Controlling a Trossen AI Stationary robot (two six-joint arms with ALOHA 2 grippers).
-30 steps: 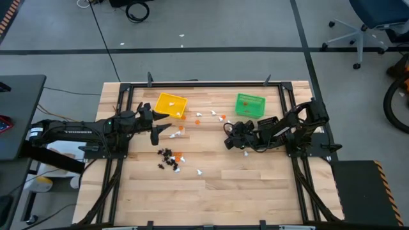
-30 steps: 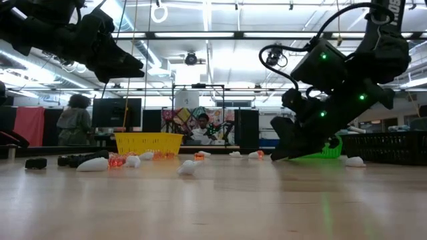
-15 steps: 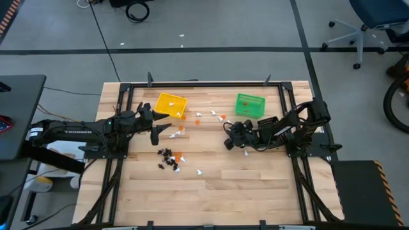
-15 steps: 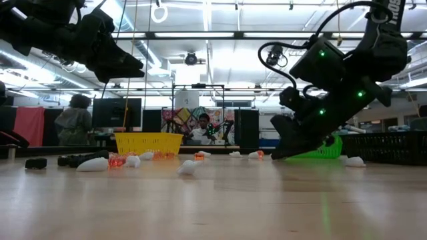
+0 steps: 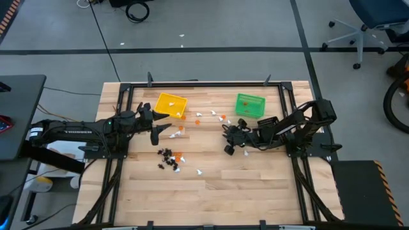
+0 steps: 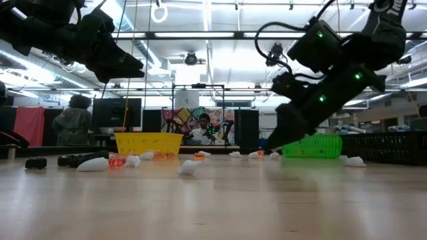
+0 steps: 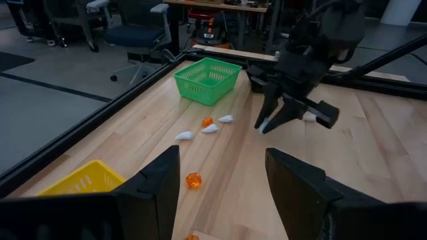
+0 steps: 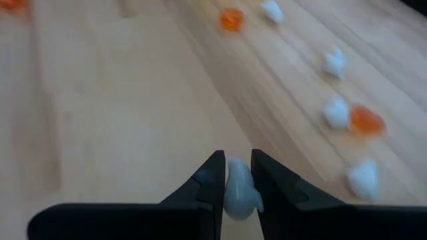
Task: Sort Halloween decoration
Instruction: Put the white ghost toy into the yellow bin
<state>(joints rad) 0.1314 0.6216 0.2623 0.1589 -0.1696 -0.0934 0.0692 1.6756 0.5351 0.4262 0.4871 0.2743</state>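
Note:
Small white, orange and black Halloween trinkets lie scattered on the wooden table: a black cluster (image 5: 169, 158), and white and orange pieces (image 7: 208, 125) near the green bin (image 5: 249, 104). Right of the table's middle, my right gripper (image 5: 228, 147) is shut on a white trinket (image 8: 239, 190) and slants down, just above the table (image 6: 269, 148). My left gripper (image 5: 157, 132) hovers open by the yellow bin (image 5: 170, 104), holding nothing. My right gripper pinches the white trinket's two sides (image 8: 230, 187) between its fingertips (image 8: 210, 180). The fingers slant down from the table's right side. The trinket sits at their free ends (image 7: 265, 126), lifted clear of the wood.
The yellow bin stands at the far left and the green bin at the far right. Loose white pieces (image 5: 199, 171) lie near the black cluster, and another (image 5: 245, 153) lies beside my right gripper. Bare wood fills the near half. People sit in the room beyond the table.
My right gripper has risen a little off the table, its tip clear of the wood, and has rolled about its own axis while swinging slightly toward the table's near left. The left arm has kept still.

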